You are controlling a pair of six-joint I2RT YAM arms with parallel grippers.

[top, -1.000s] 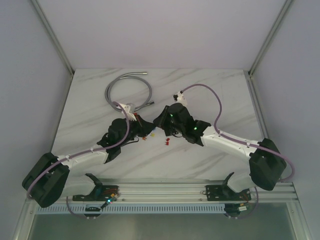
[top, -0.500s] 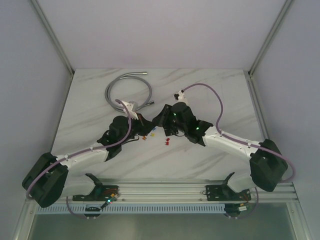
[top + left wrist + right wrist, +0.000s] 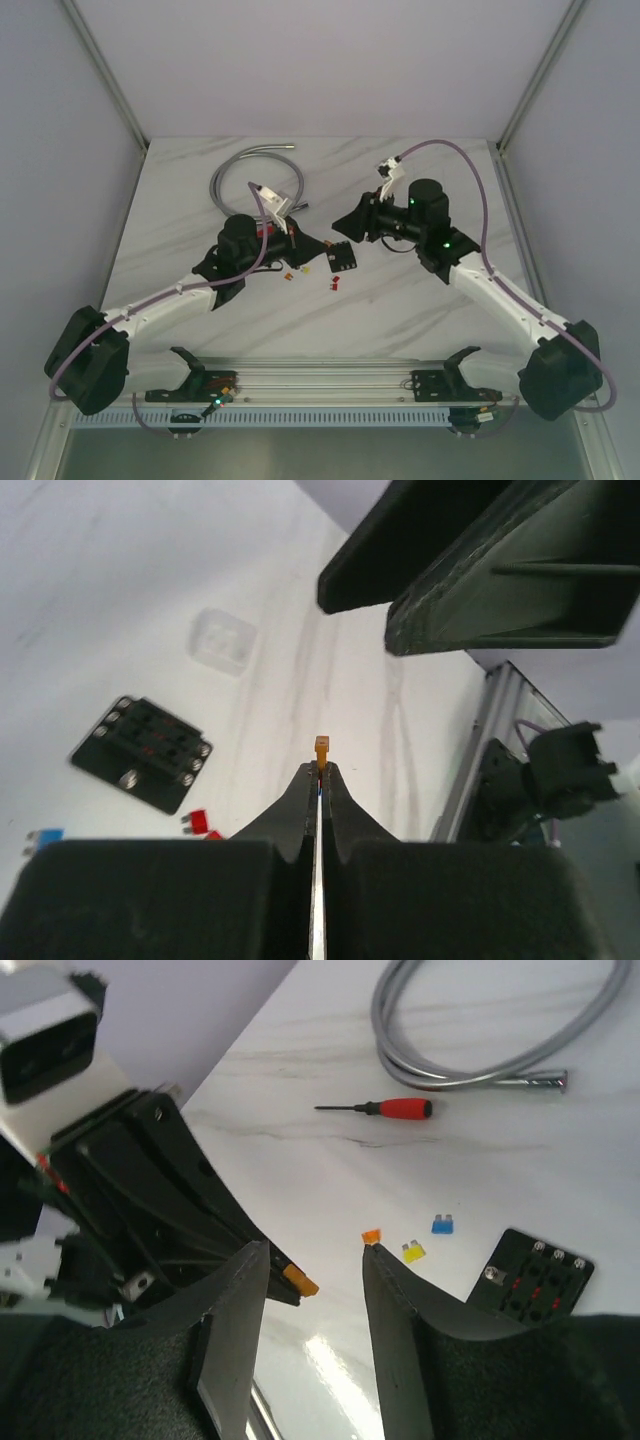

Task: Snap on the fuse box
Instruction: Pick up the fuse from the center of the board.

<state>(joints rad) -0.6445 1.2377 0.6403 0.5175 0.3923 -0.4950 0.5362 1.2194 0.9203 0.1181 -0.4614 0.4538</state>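
Marble table [image 3: 180, 200], fuse box [image 3: 342, 257] near left tool [image 3: 320, 772]

Grey hose [image 3: 440, 1070], red screwdriver [image 3: 395, 1108], loose fuses [image 3: 443, 1224]

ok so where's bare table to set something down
Bare table between the loose fuses and the front rail; also the far strip right of the hose. Crowded at centre: fuse box, left gripper pinching an orange fuse, open right gripper.

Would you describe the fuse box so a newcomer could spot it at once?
Look near the middle of the white marble table. The fuse box lies flat there: a black square block with slots and corner screws, far bigger than the tiny coloured fuses beside it.
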